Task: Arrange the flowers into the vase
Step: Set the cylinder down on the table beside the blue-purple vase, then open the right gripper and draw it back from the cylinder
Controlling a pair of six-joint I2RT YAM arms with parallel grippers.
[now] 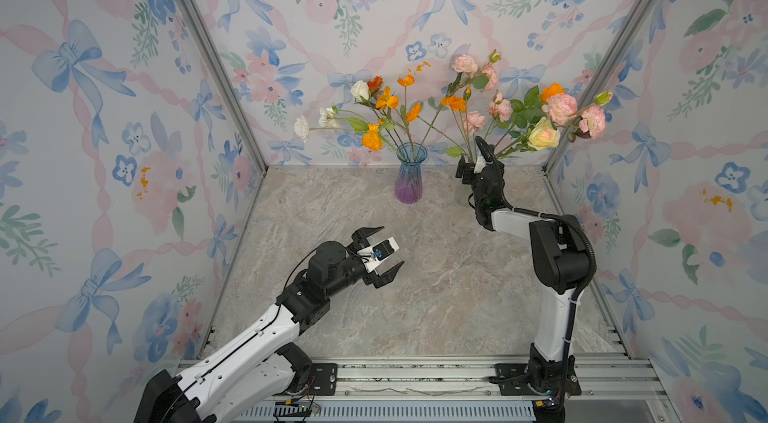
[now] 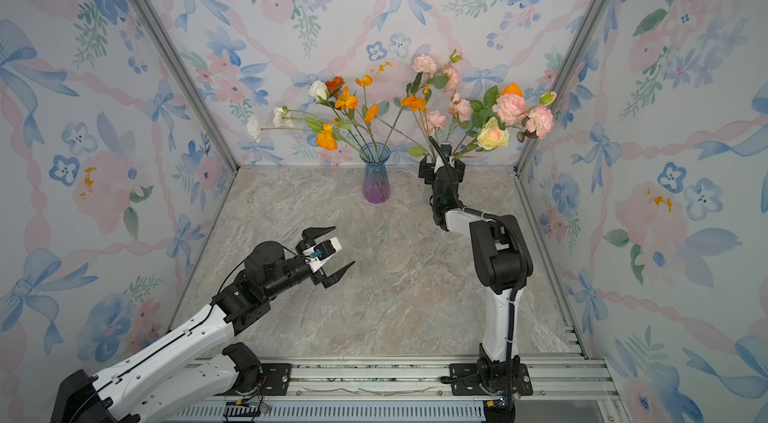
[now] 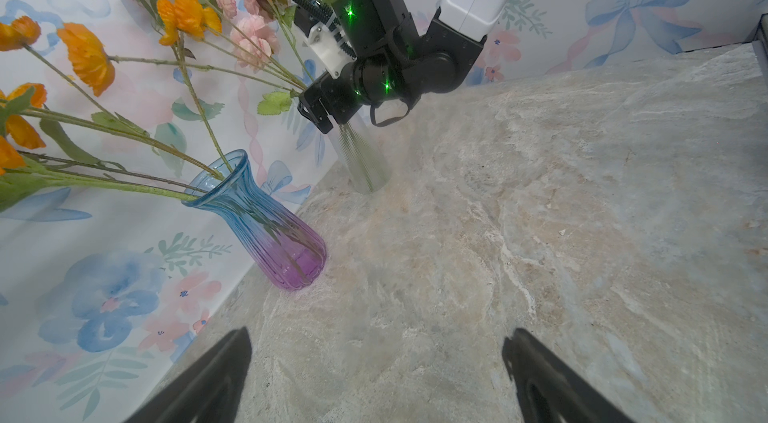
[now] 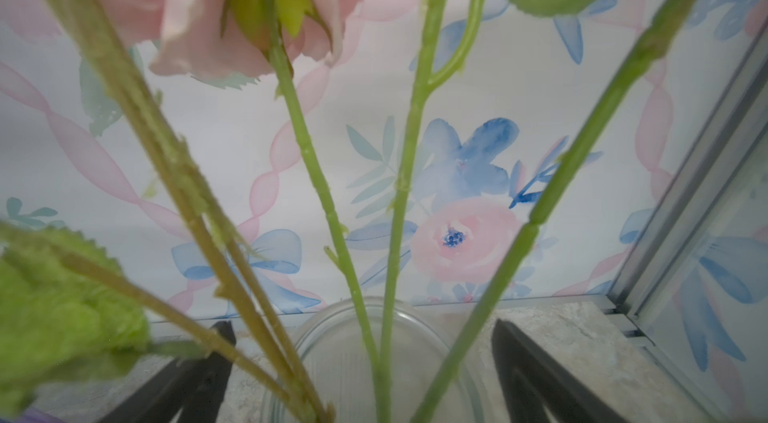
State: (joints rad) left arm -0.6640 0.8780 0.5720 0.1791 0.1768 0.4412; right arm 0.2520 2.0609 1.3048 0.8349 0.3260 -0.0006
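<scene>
A blue-to-purple glass vase point(image 1: 409, 177) point(image 2: 376, 179) point(image 3: 270, 229) stands at the back of the table with orange and white flowers point(image 1: 384, 103) point(image 2: 345, 103) in it. To its right a clear ribbed vase point(image 3: 365, 165) point(image 4: 345, 354) holds pink and pale yellow flowers point(image 1: 544, 132) point(image 2: 494, 136). My right gripper point(image 1: 478, 167) point(image 2: 441, 165) point(image 4: 361, 324) is open just above the clear vase's mouth, with several green stems point(image 4: 316, 175) rising loose between its fingers. My left gripper point(image 1: 392, 246) point(image 2: 343, 245) point(image 3: 376, 333) hangs open and empty over the mid table.
Wallpapered walls close in the back and both sides, with aluminium posts point(image 1: 582, 100) in the back corners. A metal rail point(image 1: 415, 375) carrying both arm bases runs along the front edge. The marble tabletop point(image 1: 436, 296) lies between the arms.
</scene>
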